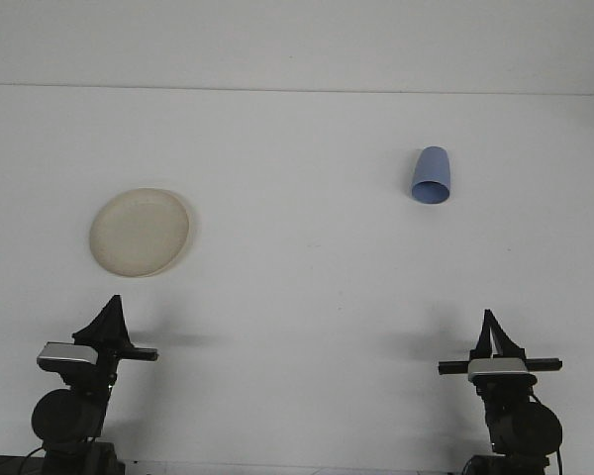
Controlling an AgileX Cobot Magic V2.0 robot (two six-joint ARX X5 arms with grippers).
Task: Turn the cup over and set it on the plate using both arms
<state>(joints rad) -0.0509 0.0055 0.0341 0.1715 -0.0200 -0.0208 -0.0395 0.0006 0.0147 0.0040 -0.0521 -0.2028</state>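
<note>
Cup [432, 176] well beyond right end effector [491, 322].

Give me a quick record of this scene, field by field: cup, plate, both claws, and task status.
cup: blue cup, on its side, far right of the table
plate: cream plate, left side, nothing on it
left claw: left claw, near edge, below the plate, holding nothing
right claw: right claw, near edge, below the cup, holding nothing
status: cup not yet grasped or flipped

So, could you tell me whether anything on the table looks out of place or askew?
Only the blue cup: it lies on its side at the far right. The cream plate lies flat and bare at the left.
</note>
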